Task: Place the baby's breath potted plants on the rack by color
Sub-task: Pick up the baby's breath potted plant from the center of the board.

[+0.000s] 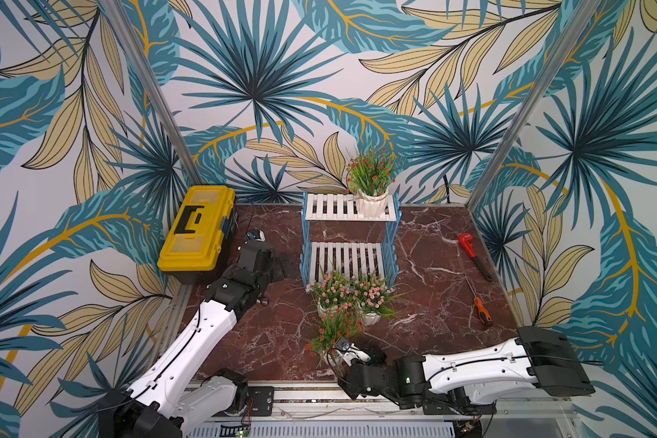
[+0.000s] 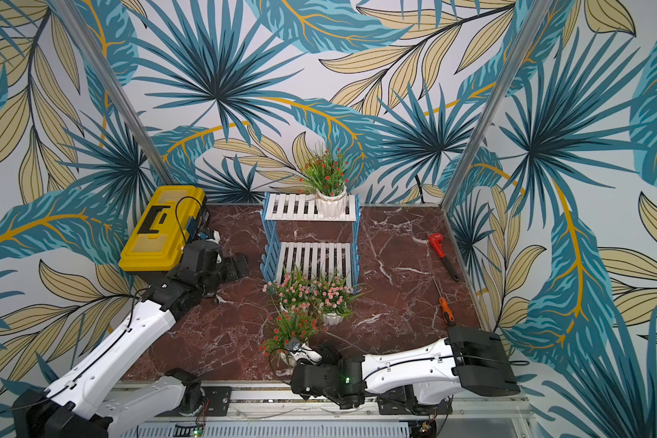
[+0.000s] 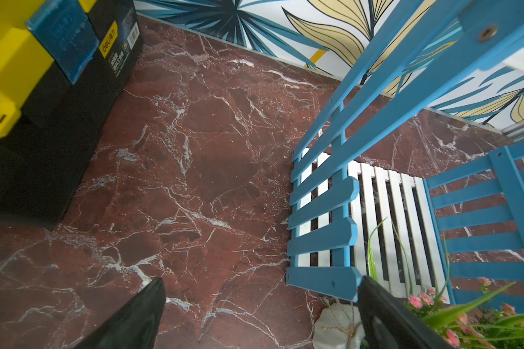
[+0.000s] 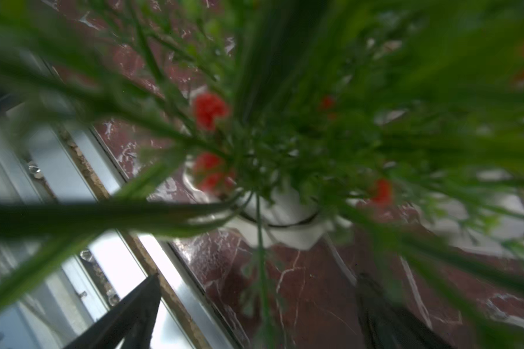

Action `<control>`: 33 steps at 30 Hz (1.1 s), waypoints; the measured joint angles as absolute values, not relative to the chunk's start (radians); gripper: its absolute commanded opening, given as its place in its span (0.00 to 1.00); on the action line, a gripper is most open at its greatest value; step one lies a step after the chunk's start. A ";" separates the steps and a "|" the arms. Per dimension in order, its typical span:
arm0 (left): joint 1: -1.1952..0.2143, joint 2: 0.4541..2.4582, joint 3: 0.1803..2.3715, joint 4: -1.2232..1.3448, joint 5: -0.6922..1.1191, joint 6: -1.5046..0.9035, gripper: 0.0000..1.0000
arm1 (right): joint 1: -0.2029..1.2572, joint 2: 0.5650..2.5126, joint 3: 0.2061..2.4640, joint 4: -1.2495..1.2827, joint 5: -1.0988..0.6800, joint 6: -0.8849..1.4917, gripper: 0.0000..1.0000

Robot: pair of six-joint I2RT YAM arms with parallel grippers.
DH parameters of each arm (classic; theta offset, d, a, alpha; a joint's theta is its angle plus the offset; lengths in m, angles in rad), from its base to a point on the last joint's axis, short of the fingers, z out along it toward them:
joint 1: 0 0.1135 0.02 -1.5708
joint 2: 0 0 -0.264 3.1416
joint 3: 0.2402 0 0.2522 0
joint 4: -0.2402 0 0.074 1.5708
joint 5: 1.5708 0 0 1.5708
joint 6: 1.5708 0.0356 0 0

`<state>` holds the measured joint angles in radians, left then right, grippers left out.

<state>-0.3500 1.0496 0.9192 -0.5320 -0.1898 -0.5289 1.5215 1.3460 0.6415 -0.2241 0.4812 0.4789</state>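
R gripper (image 4: 260, 276) spread open, empty, low over front edge of table (image 1: 433, 265). Nothing betw. the fingers; white pot (image 4: 285, 223) just ahead, leaves blurring across wrist view. L gripper (image 3: 262, 279) open too, holding nothing, hanging betw. yellow toolbox (image 1: 196, 231) and rack (image 1: 305, 235).

Likely target: front red plant (image 1: 332, 330), upright on table right at R gripper. Leaves overlapping those of pink pair (image 1: 372, 294) behind it; contact unclear. Pink pair side by side on table, just in front of lower shelf (image 1: 342, 258), not on it.

Handling, as a guess: light, top-heavy, easy to tip. Foliage soft, springy, no good as a handle. Pot stiff, ribbed, poss. slick. Best taken across the wall below the rim, squeeze moderate, kept upright on the lift.

Containers: all four pots filled w/ green blades and tiny blooms. Upper shelf (image 1: 329, 206) carrying shelved red plant (image 1: 370, 174) at its right end, room beside it for a match. Lower shelf bare, prob. wide enough for the pink pair. Toolbox shut, contents unseen.

Farther out, right side of table: red pipe wrench (image 1: 475, 258) and orange-handled screwdriver (image 1: 480, 305), both well apart from plants.
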 measured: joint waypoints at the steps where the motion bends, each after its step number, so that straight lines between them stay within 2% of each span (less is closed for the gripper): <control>1: -0.350 1.044 0.919 -0.532 -0.190 -0.531 1.00 | 1.521 1.353 0.641 -0.204 0.474 0.469 1.00; 11: -0.350 1.018 0.919 -0.539 -0.190 -0.553 1.00 | 1.419 1.369 0.601 -0.027 0.363 0.396 0.99; 16: -0.351 1.019 0.919 -0.542 -0.190 -0.555 1.00 | 1.383 1.451 0.616 0.004 0.322 0.364 0.99; 33: -0.354 1.064 0.961 -0.557 -0.192 -0.553 1.00 | 1.300 1.456 0.627 0.078 0.252 0.239 0.99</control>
